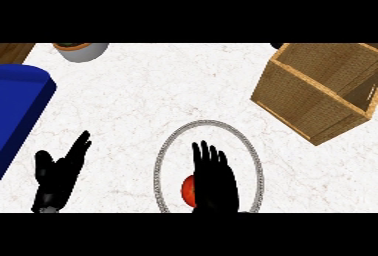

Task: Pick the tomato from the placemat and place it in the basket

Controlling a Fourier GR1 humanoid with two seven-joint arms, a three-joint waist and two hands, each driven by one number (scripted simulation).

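White marble-patterned counter (148, 100) fills the head view, with a round placemat (209, 123) edged in a silvery grey ring lying near its lower middle. The red tomato (188, 191) sits on the placemat's lower part, only its left side showing. The robot's right hand (215, 182) is over the placemat, fingers straight and slightly spread, pointing away from the robot, its left edge covering most of the tomato; the hand is not curled round it. The left hand (60, 170) shows at the lower left of the counter, open, fingers up and thumb apart, resting off the placemat. A square woven basket (314, 107) with a wooden rim stands at the upper right, well apart from the tomato. A blue object (21, 107) lies along the left edge, and a grey bowl-like vessel (83, 51) sits at the top left, cut off by the frame.
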